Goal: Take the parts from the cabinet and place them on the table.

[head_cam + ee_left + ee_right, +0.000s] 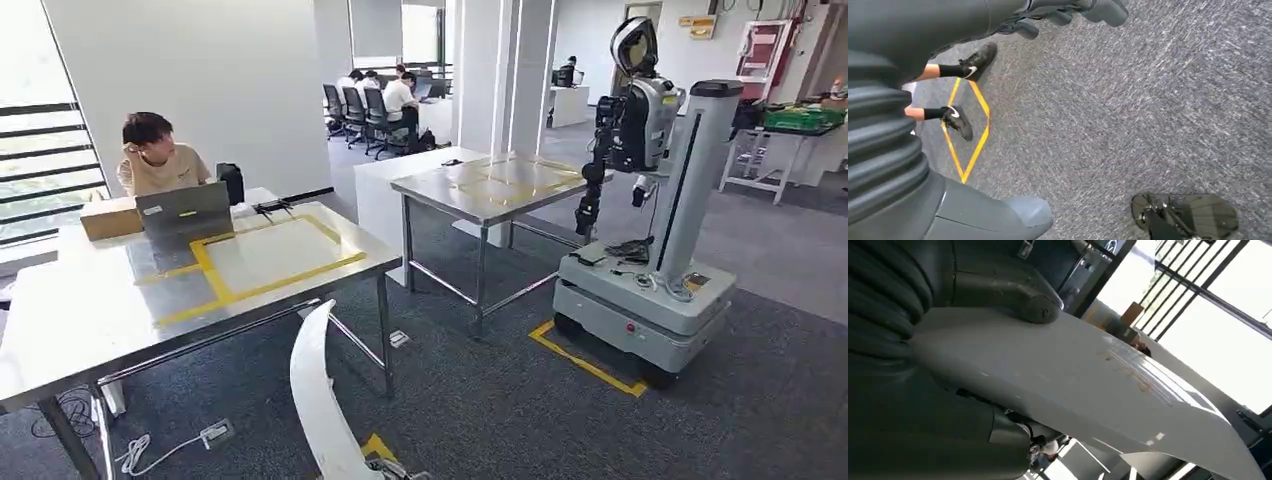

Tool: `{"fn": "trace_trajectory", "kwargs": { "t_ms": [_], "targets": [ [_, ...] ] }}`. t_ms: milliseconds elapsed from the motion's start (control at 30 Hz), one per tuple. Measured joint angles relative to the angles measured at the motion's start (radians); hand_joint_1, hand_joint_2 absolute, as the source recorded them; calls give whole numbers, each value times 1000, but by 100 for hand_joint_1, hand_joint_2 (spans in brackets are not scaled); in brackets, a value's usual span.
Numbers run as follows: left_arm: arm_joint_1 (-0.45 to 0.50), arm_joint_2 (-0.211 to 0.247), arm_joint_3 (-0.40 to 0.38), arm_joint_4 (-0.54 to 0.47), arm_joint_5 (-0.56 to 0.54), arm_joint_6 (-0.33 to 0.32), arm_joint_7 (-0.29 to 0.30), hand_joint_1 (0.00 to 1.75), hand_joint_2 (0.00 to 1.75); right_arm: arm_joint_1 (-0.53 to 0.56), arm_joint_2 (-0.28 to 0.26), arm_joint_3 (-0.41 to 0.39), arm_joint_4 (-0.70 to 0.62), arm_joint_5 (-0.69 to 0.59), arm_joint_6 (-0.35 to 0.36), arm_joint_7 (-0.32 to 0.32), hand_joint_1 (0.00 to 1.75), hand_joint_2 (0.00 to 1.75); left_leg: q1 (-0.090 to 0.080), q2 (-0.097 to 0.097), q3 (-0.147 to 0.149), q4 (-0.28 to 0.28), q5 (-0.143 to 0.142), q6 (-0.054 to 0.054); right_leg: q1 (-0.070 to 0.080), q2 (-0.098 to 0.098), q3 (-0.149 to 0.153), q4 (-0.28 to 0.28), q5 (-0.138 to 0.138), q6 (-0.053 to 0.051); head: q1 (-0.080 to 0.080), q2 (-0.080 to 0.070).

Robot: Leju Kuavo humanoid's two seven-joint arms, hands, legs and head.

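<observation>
A long white curved part [318, 400] rises from the bottom of the head view, in front of the steel table [70, 320]. My right hand [948, 340] grips this part [1088, 385] near one end, thumb [1015, 297] pressed on its glossy face and fingers under it. On the table a yellow tape rectangle [270, 255] marks a bare area. My left hand [908, 150] hangs over the grey carpet with its fingers [1073, 12] and thumb [1023, 212] apart and nothing between them.
A person [155, 155] sits behind the table at a laptop [185, 210], beside a cardboard box [110, 217]. A second steel table [490, 185] and a wheeled robot [650, 200] stand to the right. A power strip [215, 433] lies on the floor. A person's feet [960, 120] stand near yellow floor tape.
</observation>
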Motion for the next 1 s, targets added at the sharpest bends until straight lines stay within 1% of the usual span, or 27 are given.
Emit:
{"fn": "trace_trajectory", "kwargs": {
  "t_ms": [33, 67, 100, 133, 233, 267, 333, 367, 400, 467, 500, 533, 567, 600, 633, 667, 700, 733, 767, 800, 833, 867, 900, 933, 967, 1000],
  "targets": [
    [2, -1, 0, 0, 1, 2, 0, 0, 175, 0, 0, -5, 0, -2, -3, -3, 175, 175, 4, 0, 1, -3, 6, -2, 5, 2, -2, 4, 1, -14, 0, 0],
    [3, -1, 0, 0, 3, 5, 0, 0, 175, -1, -1, -13, 0, -7, -7, -4, 175, 175, 3, 0, 0, -3, 6, -2, 4, 5, -2, 2, 3, -22, 0, 0],
    [4, -1, 0, 0, 11, 8, -2, 0, 175, -2, -1, -18, 0, -11, -9, -4, 175, 175, 1, 0, 0, -3, 5, 1, 3, 5, 0, -1, 6, -18, 0, 0],
    [6, -1, 1, 0, 16, 10, -4, 0, 175, -2, -1, -21, 0, -12, -10, -4, 175, 175, 1, 0, 0, -2, 5, 2, 3, 5, 1, -4, 6, -17, 0, 0],
    [6, -1, 8, 0, 22, 13, -11, 0, 175, -3, -2, -34, 0, -17, -10, -4, 175, 175, -1, 0, 0, -1, 3, 11, 2, 5, 4, -10, 10, -10, 0, 0],
    [7, -1, 8, 0, 22, 13, -11, 0, 175, -4, -3, -37, 0, -17, -10, -4, 175, 175, -1, 0, -1, -1, 4, 12, 2, 5, 4, -10, 11, -9, 0, 0],
    [8, -2, 8, 0, 21, 13, -11, 0, 175, -5, -3, -38, 0, -18, -10, -4, 175, 175, -2, 1, -1, 0, 4, 14, 1, 5, 4, -12, 13, -4, 0, 0],
    [8, -1, 8, 0, 19, 13, -11, 0, 175, -4, -3, -38, 0, -18, -10, -4, 175, 175, -9, 2, -4, 5, 1, 20, -4, 4, 4, -16, 16, 9, 0, 0],
    [8, 0, 8, 0, 20, 13, -12, 0, 175, -4, -3, -38, 0, -18, -10, -4, 175, 175, -9, 2, -5, 6, 1, 24, -6, 4, 4, -16, 15, 19, 0, 0],
    [9, 1, 9, 0, 21, 11, -14, 0, 175, -4, -4, -39, 0, -18, -10, -3, 175, 175, -10, 2, -6, 6, 1, 27, -7, 4, 4, -16, 16, 25, 0, 0],
    [10, 1, 9, 0, 18, 11, -20, 0, 175, -4, -3, -38, 0, -18, -10, -2, 175, 175, -11, 1, -7, 6, 2, 30, -8, 2, 4, -16, 17, 27, 0, 0],
    [10, 1, 9, 0, 16, 11, -21, 0, 175, -4, -3, -39, 0, -17, -10, 1, 175, 175, -12, -1, -14, 3, 1, 34, -9, -2, 5, -19, 16, 30, 0, 0],
    [10, 1, 9, 0, 16, 11, -21, 0, 175, -3, -3, -39, -3, -15, -13, 8, 175, 175, -2, -4, 3, -12, 8, 43, -4, -3, 8, -18, 10, 38, 0, 0],
    [10, 0, 9, 0, 17, 10, -21, 0, 175, 0, -4, -42, -3, -10, -16, 12, 175, 175, 1, -5, 8, -21, 13, 46, -10, 21, 5, -1, 1, 41, 0, 0],
    [7, 0, 9, 0, 18, 8, -21, 0, 175, -1, -5, -44, -4, -8, -22, 13, 175, 175, 4, -5, 8, -22, 16, 52, -10, 44, -22, 54, -37, 40, 0, 0],
    [6, 0, 9, 0, 18, 8, -21, 0, 175, 1, -8, -47, -4, -7, -25, 15, 175, 175, 4, -7, 7, -22, 16, 51, -12, 52, -57, 126, -74, 41, 2, 0],
    [6, 0, 10, 0, 18, 8, -22, 0, 175, 7, -13, -51, -3, -7, -25, 17, 175, 175, 4, -11, 6, -22, 16, 51, -14, 55, -105, 219, -114, 43, 0, 0],
    [6, 0, 10, 0, 18, 8, -22, 0, 175, 13, -16, -54, -3, -7, -25, 18, 175, 175, 4, -14, 5, -21, 16, 51, -15, 55, -139, 284, -132, 44, 2, 0],
    [7, 0, 10, 0, 18, 7, -22, 0, 175, 17, -18, -57, -3, -7, -26, 19, 175, 175, 5, -18, 4, -19, 14, 49, -17, 55, -153, 303, -125, 45, 1, 0],
    [7, 0, 10, 0, 18, 7, -22, 0, 175, 19, -19, -59, -3, -6, -26, 21, 175, 175, 7, -21, 5, -17, 13, 45, -20, 55, -142, 271, -96, 45, 1, 0],
    [7, -2, 10, 0, 18, 5, -22, 0, 175, 19, -20, -60, -3, -6, -26, 22, 175, 175, 11, -26, 5, -12, 10, 39, -23, 55, -109, 202, -52, 46, 1, 0],
    [6, -3, 10, 0, 18, 3, -22, 0, 175, 19, -21, -61, -4, -6, -26, 23, 175, 175, 16, -31, 5, -5, 5, 31, -26, 55, -57, 96, -1, 47, 1, 0],
    [6, -3, 10, 0, 18, 3, -22, 0, 175, 18, -21, -62, -4, -5, -26, 23, 175, 175, 19, -33, 5, 3, -1, 21, -31, 58, -18, 12, 19, 51, 1, 0],
    [6, -1, 10, 0, 18, 3, -22, 0, 175, 20, -21, -62, -4, -5, -26, 23, 175, 175, 12, -36, 1, 7, -6, 10, -19, 66, -17, 13, 5, 49, 1, 0],
    [6, 0, 10, -1, 18, 3, -22, 0, 175, 20, -22, -63, -4, -4, -27, 23, 175, 175, 12, -38, 1, 7, -6, 2, -21, 65, -19, 14, 8, 35, 0, 0],
    [6, 0, 10, 0, 18, 3, -22, 0, 175, 21, -22, -63, -4, -5, -27, 23, 175, 175, 15, -38, 2, 3, -4, -3, -18, 65, -21, 14, 6, 28, -1, 0]
  ]
}}
